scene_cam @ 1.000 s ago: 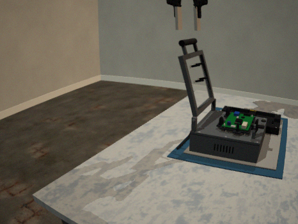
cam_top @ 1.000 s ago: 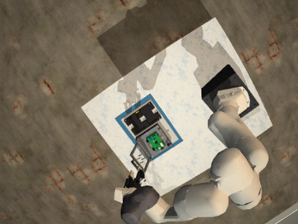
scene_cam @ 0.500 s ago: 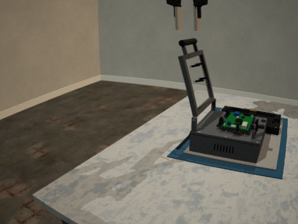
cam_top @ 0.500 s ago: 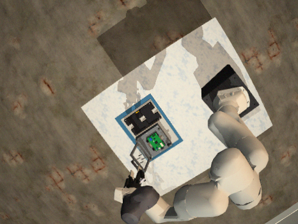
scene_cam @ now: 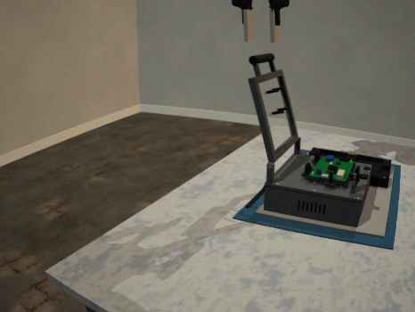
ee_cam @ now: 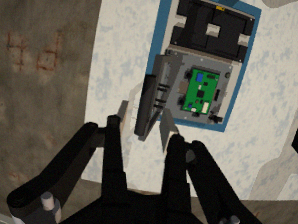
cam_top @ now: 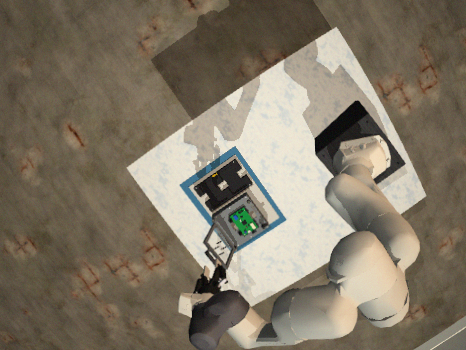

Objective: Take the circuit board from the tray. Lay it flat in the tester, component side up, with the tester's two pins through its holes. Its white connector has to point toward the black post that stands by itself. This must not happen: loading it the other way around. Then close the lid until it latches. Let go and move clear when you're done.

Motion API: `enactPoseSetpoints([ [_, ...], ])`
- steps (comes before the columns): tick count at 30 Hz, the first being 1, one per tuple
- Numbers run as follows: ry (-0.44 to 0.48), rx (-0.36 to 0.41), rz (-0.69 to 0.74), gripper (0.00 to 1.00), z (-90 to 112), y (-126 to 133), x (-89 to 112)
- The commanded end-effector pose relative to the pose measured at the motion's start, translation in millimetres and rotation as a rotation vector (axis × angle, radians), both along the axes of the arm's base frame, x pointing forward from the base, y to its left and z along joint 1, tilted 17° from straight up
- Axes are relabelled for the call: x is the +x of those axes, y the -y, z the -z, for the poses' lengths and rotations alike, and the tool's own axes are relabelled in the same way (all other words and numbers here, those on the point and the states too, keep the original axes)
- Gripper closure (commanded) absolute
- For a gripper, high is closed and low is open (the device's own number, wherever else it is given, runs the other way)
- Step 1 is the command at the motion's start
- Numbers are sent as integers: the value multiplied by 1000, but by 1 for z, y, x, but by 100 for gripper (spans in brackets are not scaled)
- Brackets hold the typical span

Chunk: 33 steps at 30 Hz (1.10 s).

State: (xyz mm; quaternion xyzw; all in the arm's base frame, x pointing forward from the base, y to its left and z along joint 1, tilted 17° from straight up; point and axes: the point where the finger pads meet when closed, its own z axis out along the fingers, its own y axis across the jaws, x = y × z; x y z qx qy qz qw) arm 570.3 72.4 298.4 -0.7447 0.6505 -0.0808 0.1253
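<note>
The green circuit board [cam_top: 243, 221] lies flat in the grey tester [cam_top: 235, 227], component side up; it also shows in the side view [scene_cam: 333, 169] and the wrist view [ee_cam: 201, 91]. Its white connector [scene_cam: 342, 174] sits on the near right part of the board. The tester's frame lid [scene_cam: 273, 116] stands open, nearly upright, with a black handle [scene_cam: 262, 58] at its top. My gripper [scene_cam: 260, 37] hangs a little above that handle, fingers partly apart with nothing between them. In the wrist view the fingers frame the lid's top edge [ee_cam: 152, 103] from above.
The black tray [cam_top: 223, 182] sits behind the tester on the same blue mat [cam_top: 200, 210], and no board lies in it. The arm's base [cam_top: 360, 145] stands at the table's far right. The table edge [cam_top: 235, 295] lies close under the gripper.
</note>
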Motion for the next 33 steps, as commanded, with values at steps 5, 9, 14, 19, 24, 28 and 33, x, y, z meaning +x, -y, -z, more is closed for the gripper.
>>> enactPoseSetpoints([
  [5, 0, 1, -3, 70, 1, 0, 0],
  [9, 0, 1, -3, 70, 1, 0, 0],
  [14, 0, 1, -3, 70, 1, 0, 0],
  [19, 0, 1, -3, 70, 2, 0, 1],
  [24, 0, 1, -3, 70, 5, -1, 1],
  [28, 0, 1, -3, 70, 9, -1, 3],
  [33, 0, 1, -3, 70, 17, -2, 5],
])
